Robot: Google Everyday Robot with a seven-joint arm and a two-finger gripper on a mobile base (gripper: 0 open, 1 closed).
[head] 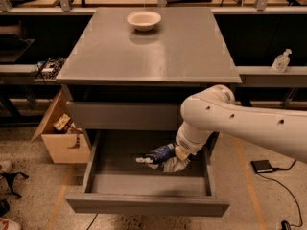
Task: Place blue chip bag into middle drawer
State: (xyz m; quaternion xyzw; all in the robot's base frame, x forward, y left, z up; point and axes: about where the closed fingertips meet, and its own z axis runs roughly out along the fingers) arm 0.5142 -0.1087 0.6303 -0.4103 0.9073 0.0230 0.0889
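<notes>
The middle drawer (144, 207) of the grey cabinet is pulled out wide, a shallow grey tray. The blue chip bag (160, 155), crumpled dark-blue foil with silver print, hangs over the drawer's right half, still well above its floor. My gripper (176, 158) is at the bag's right end, under the white arm (230, 121) that reaches in from the right, and it holds the bag.
A round white bowl (143, 19) sits at the back of the cabinet top (153, 51). A closed grey drawer front (122, 115) is above the open one. A cardboard box (60, 135) stands left of the cabinet. A black pad (263, 166) lies on the floor at right.
</notes>
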